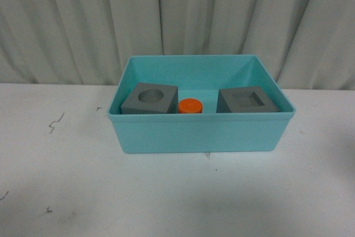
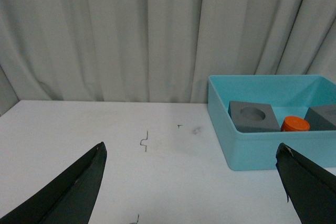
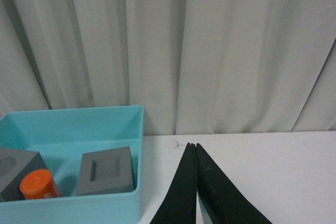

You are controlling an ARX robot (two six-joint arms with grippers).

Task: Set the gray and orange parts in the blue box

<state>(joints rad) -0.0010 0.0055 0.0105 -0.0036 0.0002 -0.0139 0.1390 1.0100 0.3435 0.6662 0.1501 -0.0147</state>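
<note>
Left fingers [image 2: 79, 187] apart | right fingers [image 3: 184, 192] together | white table [image 1: 66, 192], curtain [image 1: 83, 20]

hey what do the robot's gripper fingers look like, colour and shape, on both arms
Only the fingers show, in the wrist views. The left gripper has two matte black fingers, broad and tapering to points. The right gripper has similar black tapered blades. No cables or markings are visible.

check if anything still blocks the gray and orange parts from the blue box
Nothing visible does: both gray cubes and the orange cylinder already sit inside the blue box.
</note>
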